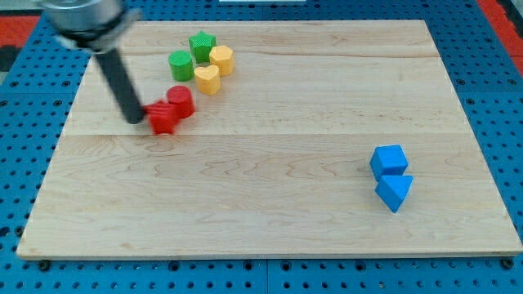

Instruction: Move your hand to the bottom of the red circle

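No text, label, brand, number or sign can be read anywhere in the camera view: the tabletop (270,204) is plain wood grain, and the coloured blocks carry no markings that can be made out.

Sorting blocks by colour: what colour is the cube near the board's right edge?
Blue cube, seen in the camera view.

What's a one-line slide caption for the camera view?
My tip sits left of the red star block, beside the red circle, on the wooden board.
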